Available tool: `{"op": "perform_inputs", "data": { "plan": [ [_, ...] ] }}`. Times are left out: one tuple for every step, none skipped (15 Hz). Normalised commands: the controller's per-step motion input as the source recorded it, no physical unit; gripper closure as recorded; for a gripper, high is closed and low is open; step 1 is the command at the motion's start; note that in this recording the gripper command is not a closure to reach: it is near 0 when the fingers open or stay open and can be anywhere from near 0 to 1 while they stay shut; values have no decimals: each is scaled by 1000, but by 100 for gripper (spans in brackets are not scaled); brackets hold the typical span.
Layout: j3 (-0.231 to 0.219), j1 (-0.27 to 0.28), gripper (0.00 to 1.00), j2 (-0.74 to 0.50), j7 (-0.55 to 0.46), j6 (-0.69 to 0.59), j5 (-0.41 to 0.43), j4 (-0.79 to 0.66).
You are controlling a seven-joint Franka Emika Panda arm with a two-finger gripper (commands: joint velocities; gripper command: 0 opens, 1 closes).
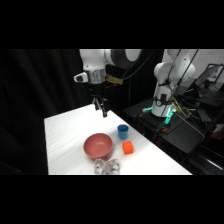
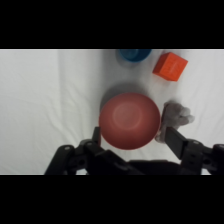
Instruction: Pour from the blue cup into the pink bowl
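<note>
The pink bowl (image 1: pixel 97 145) sits upright near the table's front; in the wrist view the pink bowl (image 2: pixel 129 120) fills the middle, seen from straight above. The small blue cup (image 1: pixel 123 131) stands to the bowl's right and a little behind it; only part of the blue cup (image 2: pixel 133 54) shows at the wrist view's top edge. My gripper (image 1: pixel 102 108) hangs well above the table, behind the bowl and left of the cup. It is open, holding nothing, and its fingers (image 2: pixel 176 139) frame the bowl from far above.
An orange cube (image 1: pixel 128 147) lies right of the bowl, in front of the cup. A shiny silvery lumpy object (image 1: pixel 107 167) rests at the table's front edge. Dark equipment with a green glow (image 1: pixel 167 114) stands beyond the table's right side.
</note>
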Motion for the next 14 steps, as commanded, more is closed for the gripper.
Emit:
{"op": "perform_inputs", "data": {
  "plan": [
    [44, -47, 0, -2, 39, 1, -16, 6],
    [45, -50, 0, -9, -2, -6, -10, -1],
    [41, -54, 0, -18, -9, -6, -14, -5],
    [34, -53, 0, -41, 31, 24, -54, -23],
    [34, -55, 0, -79, 25, 18, -37, -50],
    [33, -49, 0, -119, 61, 55, -59, -95],
    [33, -37, 0, -158, 141, 78, -90, -149],
    [42, -26, 0, -197, 145, 115, -85, -211],
    [47, -15, 0, -267, 196, 186, -94, -320],
    [48, -14, 0, -313, 205, 197, -71, -382],
    [52, -14, 0, -371, 206, 240, -28, -462],
    [54, -13, 0, -432, 222, 279, 19, -545],
    [57, -10, 0, -466, 239, 310, 36, -583],
    [64, -3, 0, -504, 234, 343, 66, -630]
  ]
}}
